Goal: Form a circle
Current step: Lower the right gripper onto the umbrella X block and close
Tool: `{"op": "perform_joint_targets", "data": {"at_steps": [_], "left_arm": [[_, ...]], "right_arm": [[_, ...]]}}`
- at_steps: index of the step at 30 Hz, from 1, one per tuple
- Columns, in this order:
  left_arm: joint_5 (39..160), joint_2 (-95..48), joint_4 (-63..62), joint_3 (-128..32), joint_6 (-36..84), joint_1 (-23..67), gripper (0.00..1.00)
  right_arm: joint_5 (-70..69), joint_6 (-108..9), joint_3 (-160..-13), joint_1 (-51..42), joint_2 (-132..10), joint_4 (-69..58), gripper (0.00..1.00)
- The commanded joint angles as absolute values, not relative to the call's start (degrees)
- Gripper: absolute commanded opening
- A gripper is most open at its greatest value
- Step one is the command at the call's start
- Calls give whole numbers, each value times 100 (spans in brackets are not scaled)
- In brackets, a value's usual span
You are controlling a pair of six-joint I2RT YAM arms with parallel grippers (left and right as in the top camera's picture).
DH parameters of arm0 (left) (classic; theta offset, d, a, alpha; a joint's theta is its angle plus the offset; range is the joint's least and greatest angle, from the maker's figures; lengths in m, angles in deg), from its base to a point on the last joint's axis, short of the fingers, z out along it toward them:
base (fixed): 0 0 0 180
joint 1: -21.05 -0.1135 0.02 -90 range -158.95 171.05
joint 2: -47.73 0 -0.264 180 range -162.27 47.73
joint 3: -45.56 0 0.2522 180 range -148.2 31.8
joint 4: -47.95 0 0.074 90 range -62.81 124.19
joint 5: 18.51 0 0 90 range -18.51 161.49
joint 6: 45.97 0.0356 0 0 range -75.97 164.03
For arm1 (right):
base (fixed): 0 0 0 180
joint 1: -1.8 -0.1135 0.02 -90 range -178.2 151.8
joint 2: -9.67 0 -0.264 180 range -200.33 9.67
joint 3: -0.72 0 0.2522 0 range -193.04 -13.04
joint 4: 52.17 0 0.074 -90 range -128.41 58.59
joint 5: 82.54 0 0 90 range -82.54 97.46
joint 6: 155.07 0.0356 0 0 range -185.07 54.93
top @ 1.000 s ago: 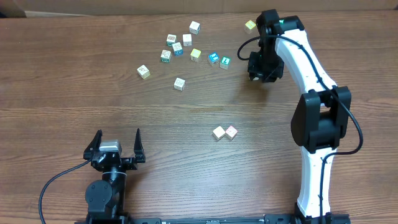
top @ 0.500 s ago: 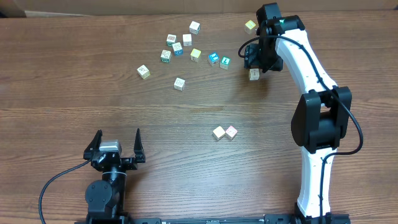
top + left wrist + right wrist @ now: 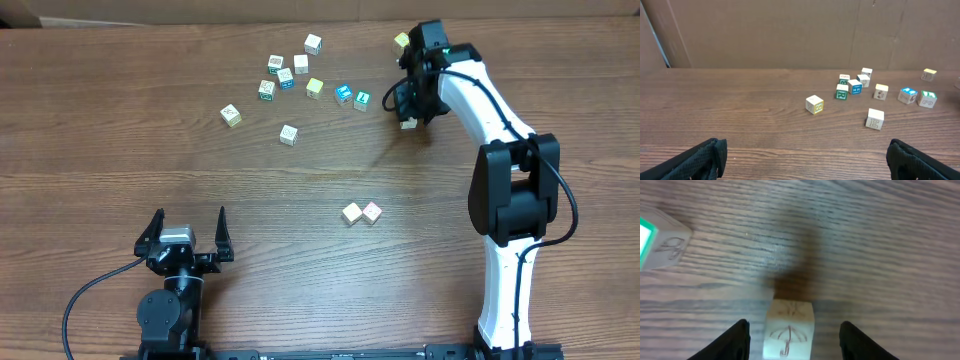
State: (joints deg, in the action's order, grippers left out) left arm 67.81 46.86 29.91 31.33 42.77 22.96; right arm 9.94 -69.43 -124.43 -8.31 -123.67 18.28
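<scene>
Progress looked slight: the circle (image 3: 361,213) was only two pale cubes touching side by side, one pink-marked, on the middle of the bench (image 3: 100,150), toward its right. Well apart from it, at the far right, an umbrella-printed cube (image 3: 788,330) sat on the wood between the fingers of the right hand (image 3: 794,324). That hand was released, with a gap showing on either side of the cube. The cube sat nearer one finger, so a closing squeeze would probably shove or twist it before it seated. A green-faced cube (image 3: 660,240) lay close by and might get nudged. The left hand (image 3: 187,235) rested spread wide and empty at the front edge.
</scene>
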Motion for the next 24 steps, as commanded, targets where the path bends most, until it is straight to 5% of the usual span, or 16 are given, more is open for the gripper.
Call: {"op": "perform_joint_targets", "data": {"at_steps": [1, 5, 8, 24], "left_arm": [[6814, 4745, 3009, 3153, 4382, 2333, 100], [6814, 4745, 3009, 3153, 4382, 2333, 100], [6814, 4745, 3009, 3153, 4382, 2333, 100], [6814, 4745, 3009, 3153, 4382, 2333, 100]], "right_arm": [[1067, -7267, -12192, -769, -12230, 1463, 56], [1060, -7265, -12024, -765, -12230, 1185, 53], [1018, -7262, -12021, -765, -12230, 1187, 40], [-15, -7182, -12255, -905, -11408, 1902, 26]]}}
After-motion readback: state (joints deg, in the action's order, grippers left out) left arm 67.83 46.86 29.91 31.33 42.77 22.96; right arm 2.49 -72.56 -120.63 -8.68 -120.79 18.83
